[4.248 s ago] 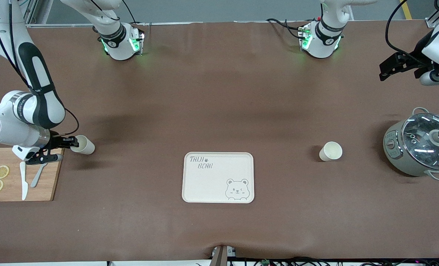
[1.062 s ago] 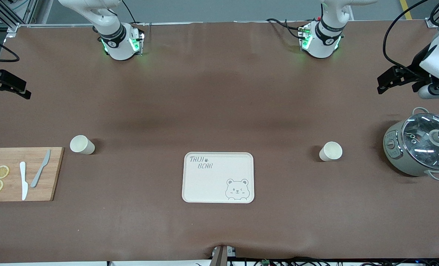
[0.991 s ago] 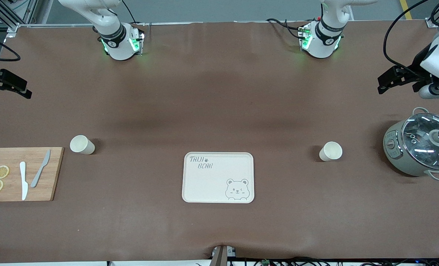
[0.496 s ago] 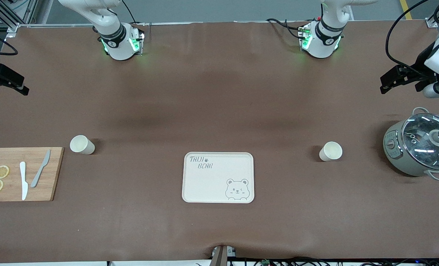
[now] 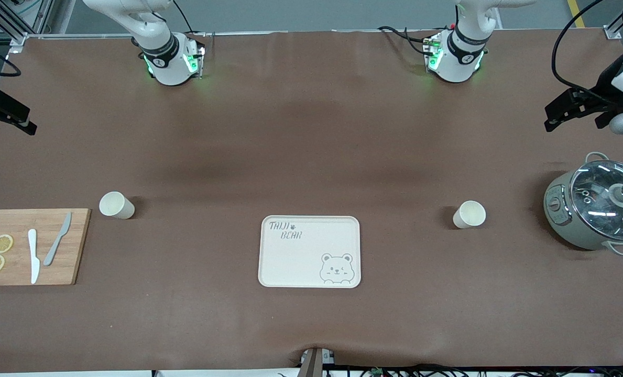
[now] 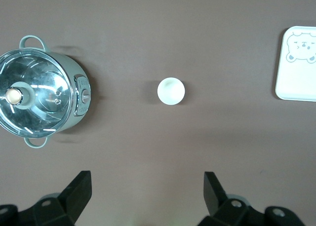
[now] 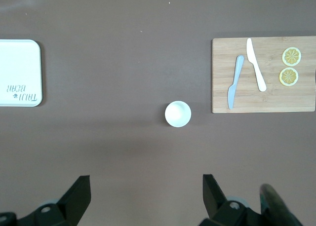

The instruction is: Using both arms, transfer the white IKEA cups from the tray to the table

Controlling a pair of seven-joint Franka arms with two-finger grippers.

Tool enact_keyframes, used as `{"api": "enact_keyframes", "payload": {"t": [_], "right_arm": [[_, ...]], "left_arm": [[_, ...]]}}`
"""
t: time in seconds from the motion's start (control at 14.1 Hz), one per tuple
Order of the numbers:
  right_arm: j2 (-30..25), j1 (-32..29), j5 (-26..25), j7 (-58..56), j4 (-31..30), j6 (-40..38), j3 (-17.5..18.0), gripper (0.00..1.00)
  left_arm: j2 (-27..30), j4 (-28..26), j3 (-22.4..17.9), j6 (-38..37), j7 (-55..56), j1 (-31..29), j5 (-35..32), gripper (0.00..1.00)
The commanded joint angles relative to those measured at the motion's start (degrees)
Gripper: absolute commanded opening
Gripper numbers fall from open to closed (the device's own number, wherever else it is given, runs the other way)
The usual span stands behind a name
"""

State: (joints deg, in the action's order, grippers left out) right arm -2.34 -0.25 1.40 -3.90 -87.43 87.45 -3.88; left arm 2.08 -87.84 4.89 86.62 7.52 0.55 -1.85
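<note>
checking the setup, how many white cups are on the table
2. One white cup stands upright on the table beside the cutting board, toward the right arm's end. The other white cup stands between the bear tray and the pot. None looks hidden.

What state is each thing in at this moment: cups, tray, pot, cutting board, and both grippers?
Cup by the cutting board: upright, on the table, free.
Cup by the pot: upright, on the table, free.
Bear tray: flat, nothing on it.
Pot: glass lid on.
Cutting board: holds two knives, two lemon slices.
Left gripper: raised, fingers open, holding nothing.
Right gripper: raised, fingers open, holding nothing.
</note>
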Motion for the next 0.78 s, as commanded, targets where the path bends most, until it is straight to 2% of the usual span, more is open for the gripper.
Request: {"api": "enact_keyframes", "payload": {"t": [0.0, 0.71], "right_arm": [[0.5, -0.5, -0.1, -0.7, 0.8, -0.2, 0.2, 1.0], [0.1, -0.2, -1.3, -0.1, 0.8, -0.4, 0.2, 1.0]], "left_arm": [[0.3, 0.8, -0.1, -0.7, -0.8, -0.3, 0.2, 1.0], [0.5, 1.4, 0.0, -2.6, -0.8, -0.1, 0.3, 1.0]]}}
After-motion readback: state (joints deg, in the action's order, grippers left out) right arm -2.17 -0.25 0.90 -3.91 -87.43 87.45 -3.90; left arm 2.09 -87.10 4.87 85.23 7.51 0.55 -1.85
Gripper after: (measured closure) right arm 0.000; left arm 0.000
